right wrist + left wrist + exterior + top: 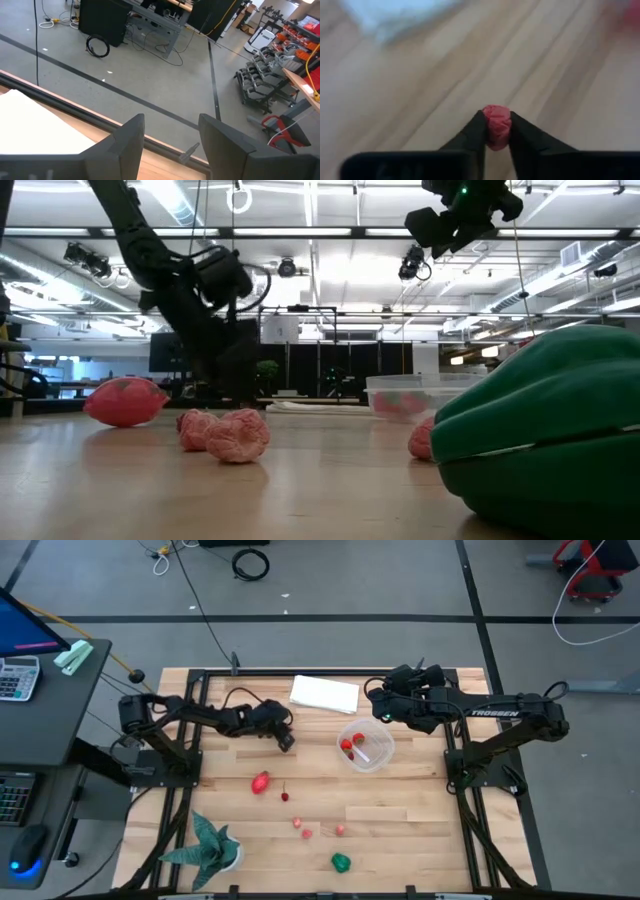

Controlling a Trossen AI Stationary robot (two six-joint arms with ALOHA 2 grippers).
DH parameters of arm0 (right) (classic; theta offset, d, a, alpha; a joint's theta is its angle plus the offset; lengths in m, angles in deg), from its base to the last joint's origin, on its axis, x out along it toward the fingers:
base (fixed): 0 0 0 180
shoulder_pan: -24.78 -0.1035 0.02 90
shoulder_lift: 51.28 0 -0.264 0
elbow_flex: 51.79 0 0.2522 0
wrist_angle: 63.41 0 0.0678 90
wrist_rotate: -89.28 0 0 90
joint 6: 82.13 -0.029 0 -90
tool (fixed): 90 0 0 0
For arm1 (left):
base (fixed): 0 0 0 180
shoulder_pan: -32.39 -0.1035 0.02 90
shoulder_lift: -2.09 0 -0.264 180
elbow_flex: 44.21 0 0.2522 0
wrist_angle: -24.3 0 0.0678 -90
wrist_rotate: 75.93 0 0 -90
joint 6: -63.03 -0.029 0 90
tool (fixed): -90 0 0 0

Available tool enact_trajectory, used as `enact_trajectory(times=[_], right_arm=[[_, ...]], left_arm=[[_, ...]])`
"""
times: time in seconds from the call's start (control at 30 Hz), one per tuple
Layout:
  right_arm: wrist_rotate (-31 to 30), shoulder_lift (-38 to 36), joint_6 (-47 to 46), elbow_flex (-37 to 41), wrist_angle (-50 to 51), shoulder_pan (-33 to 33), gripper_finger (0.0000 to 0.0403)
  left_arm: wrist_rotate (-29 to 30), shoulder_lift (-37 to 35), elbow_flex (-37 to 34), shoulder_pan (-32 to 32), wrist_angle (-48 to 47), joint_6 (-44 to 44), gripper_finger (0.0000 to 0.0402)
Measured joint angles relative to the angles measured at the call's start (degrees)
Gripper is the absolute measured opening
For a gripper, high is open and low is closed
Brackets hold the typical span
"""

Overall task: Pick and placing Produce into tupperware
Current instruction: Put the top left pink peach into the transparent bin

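While pinching a small pink produce piece point(496, 126) between its fingers, left gripper point(284, 736) hovers over the wooden table point(420, 810), left of the tupperware point(366, 748). Right gripper point(378, 700), fingers spread and holding nothing, raised near the tub's far side beside the white cloth point(325, 694). Red pieces already inside the tub; more produce point(261, 782) scattered nearer the front, green one point(341, 862) included.

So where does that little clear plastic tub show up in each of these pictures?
High view: the tub sits right of the table's middle, just below the right gripper.
Low view: the tub stands far back, right of centre, behind the big green piece.
Left wrist view: the tub is at the upper right edge, blurred.
Right wrist view: not in it.
Shared landmark: the white cloth, beside the tub.
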Motion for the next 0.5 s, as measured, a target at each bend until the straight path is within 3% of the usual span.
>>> enact_trajectory(times=[0.27,0.5], right_arm=[[-0.1,0.0,0.0,0.0,0.0,0.0,0.0197],[-0.1,0.0,0.0,0.0,0.0,0.0,0.0197]], left_arm=[[0.0,-0.1,0.1,7.6,36.4,-1.8,0.0044],[2.8,1.9,2.1,10.6,38.2,-0.4,0.0053]])
